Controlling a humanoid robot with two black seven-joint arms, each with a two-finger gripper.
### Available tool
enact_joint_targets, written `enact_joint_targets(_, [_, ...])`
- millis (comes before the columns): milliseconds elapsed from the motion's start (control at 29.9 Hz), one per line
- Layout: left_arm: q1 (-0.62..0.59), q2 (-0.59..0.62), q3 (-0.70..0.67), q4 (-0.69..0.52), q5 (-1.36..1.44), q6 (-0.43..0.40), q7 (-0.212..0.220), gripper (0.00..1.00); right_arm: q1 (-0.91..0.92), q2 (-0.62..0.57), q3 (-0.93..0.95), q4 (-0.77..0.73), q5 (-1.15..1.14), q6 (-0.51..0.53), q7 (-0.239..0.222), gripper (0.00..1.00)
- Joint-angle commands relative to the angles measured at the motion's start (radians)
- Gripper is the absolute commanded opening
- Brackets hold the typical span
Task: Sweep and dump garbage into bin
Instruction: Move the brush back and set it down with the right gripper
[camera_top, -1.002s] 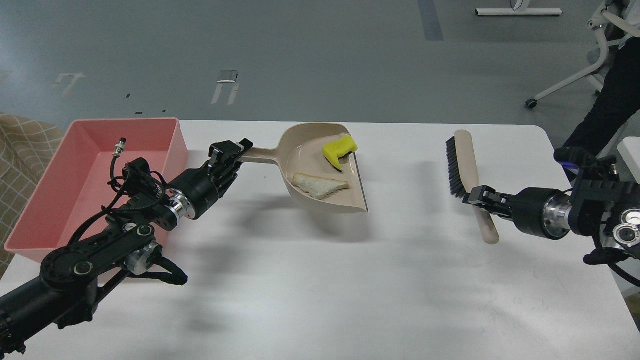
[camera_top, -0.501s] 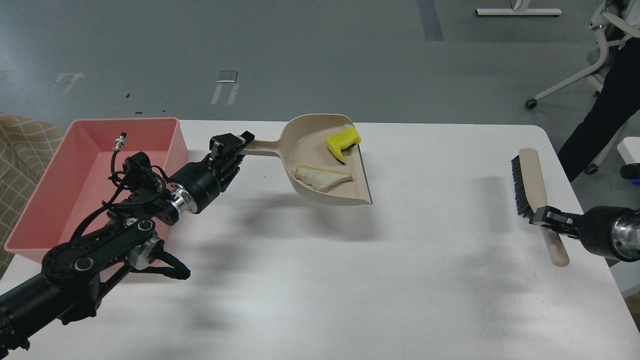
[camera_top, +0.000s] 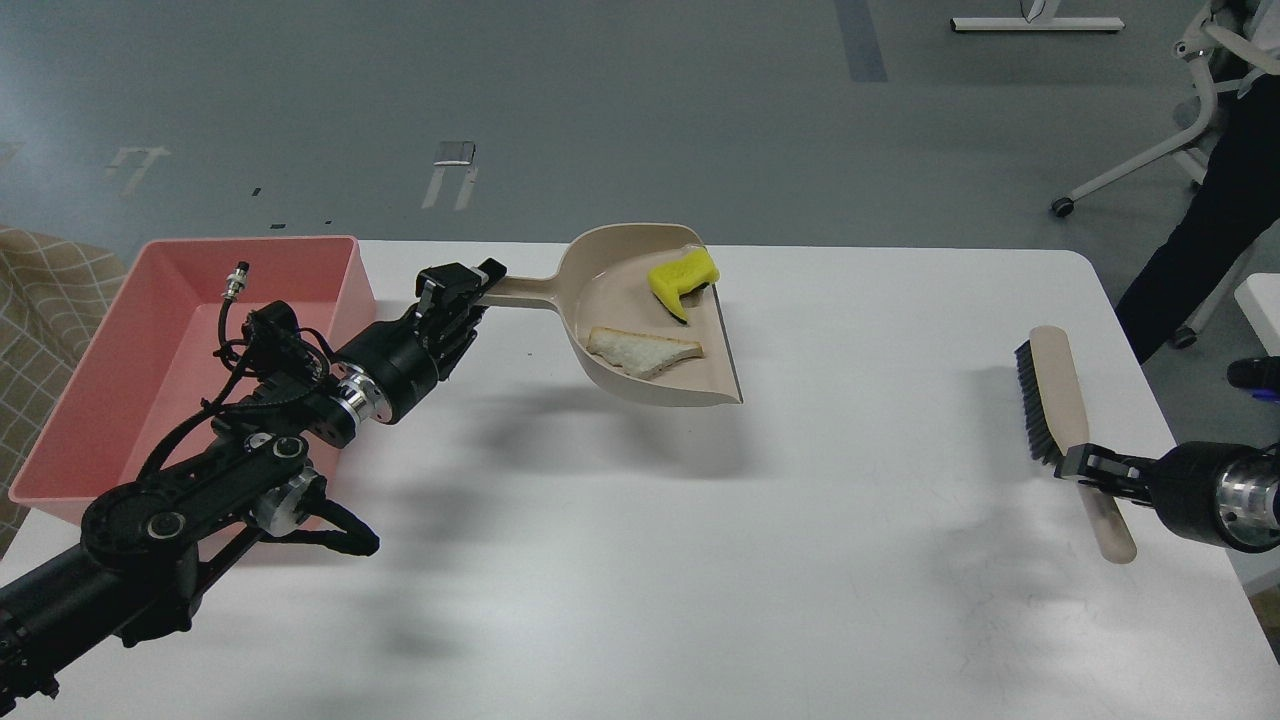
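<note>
**Carrying the loaded dustpan: the bin lies to the left, behind the holding hand**

Riding in the beige dustpan (camera_top: 650, 320) are both scraps of garbage: the yellow sponge piece (camera_top: 682, 281) sits toward the pan's far side, close to its open lip, and the bread slice (camera_top: 642, 351) lies nearer the camera on the pan floor. The pan looks lifted off the white table (camera_top: 700, 560), judging by the shadow spread below it.

Its handle runs leftward from the pan, roughly level, into the left gripper (camera_top: 462, 300), whose fingers are clamped on the handle end. The pink bin (camera_top: 330, 262) stands left of the pan, beyond that gripper, so handle and hand lie between the load and its goal. The pan's open lip faces right, away from the bin. My judgement: the left arm must draw the pan leftward over the bin's rim and tip it so the scraps slide out.

Well to the right of the pan, the right gripper (camera_top: 1085, 468) is closed on the handle of the brush (camera_top: 1050, 400), clear of the dump.
</note>
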Motion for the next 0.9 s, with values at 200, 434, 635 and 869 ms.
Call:
enact_joint_targets(200, [0.0, 0.012, -0.009, 0.0, -0.001, -0.001, 0.0, 0.04, 0.006, 0.003, 0.001, -0.002, -0.019, 0.0, -0.003, 0.29])
enact_joint_targets(434, [0.0, 0.011, -0.014, 0.0, -0.001, -0.001, 0.002, 0.04, 0.011, 0.003, 0.002, 0.01, -0.013, 0.0, -0.003, 0.42])
enact_joint_targets(635, [-0.001, 0.011, -0.014, 0.0, -0.001, -0.001, 0.005, 0.04, 0.011, 0.003, 0.002, 0.012, -0.013, 0.0, -0.003, 0.5])
enact_joint_targets(869, [-0.006, 0.012, -0.015, 0.0, -0.001, 0.0, 0.005, 0.04, 0.024, -0.026, 0.021, 0.01, -0.011, 0.0, -0.001, 0.59])
